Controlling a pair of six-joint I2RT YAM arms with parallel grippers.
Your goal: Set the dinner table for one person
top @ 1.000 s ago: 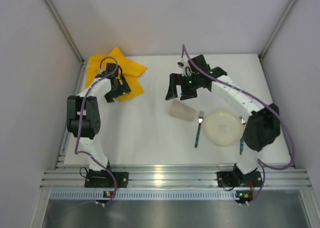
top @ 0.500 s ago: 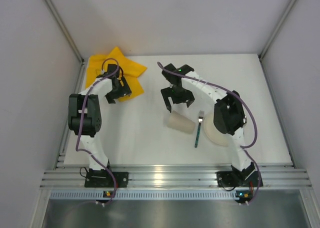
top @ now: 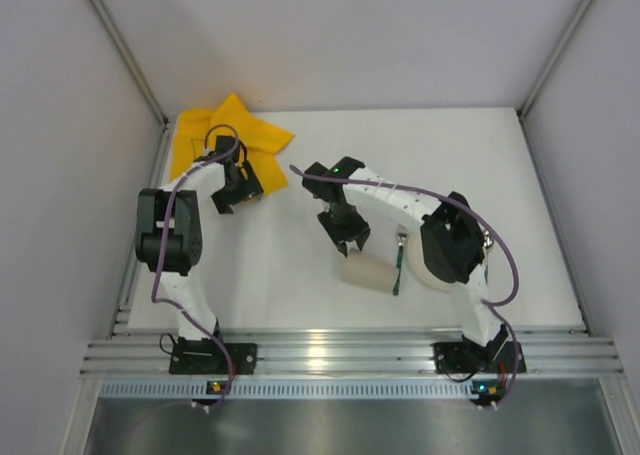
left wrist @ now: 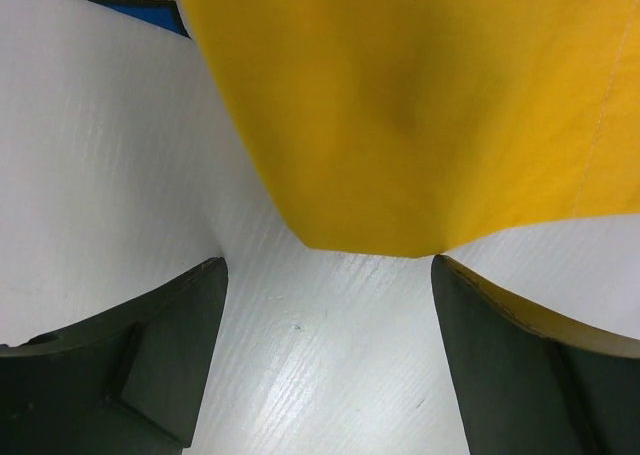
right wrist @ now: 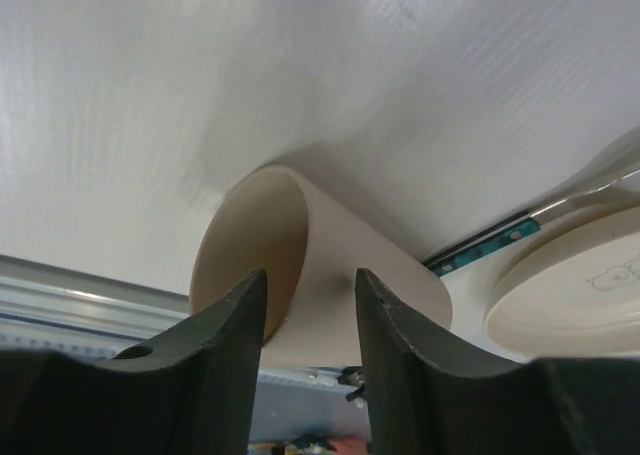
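The dinner table [top: 290, 275] is a white rectangle filling the floor of the enclosure, from the rail at its near edge to the far wall. Its long axis runs left to right across the front of both arms.

A yellow cloth mat [top: 240, 130] lies crumpled in the far left corner. The left gripper [left wrist: 328, 260] hangs low over the mat's near edge with its jaws spread wide and nothing between them.

A pale plate [right wrist: 575, 295] sits toward the near right of the surface, partly hidden under the right arm.

A beige cup [top: 368, 273] lies on its side just right of centre, toward the near edge. Its long axis runs roughly left to right and its mouth faces the left edge. The right gripper [top: 352, 243] is half-spread with its fingers [right wrist: 230, 355] astride the cup's rim, and a gap shows between them.

A teal-handled fork [top: 398, 270] lies between cup and plate, tines toward the far edge.
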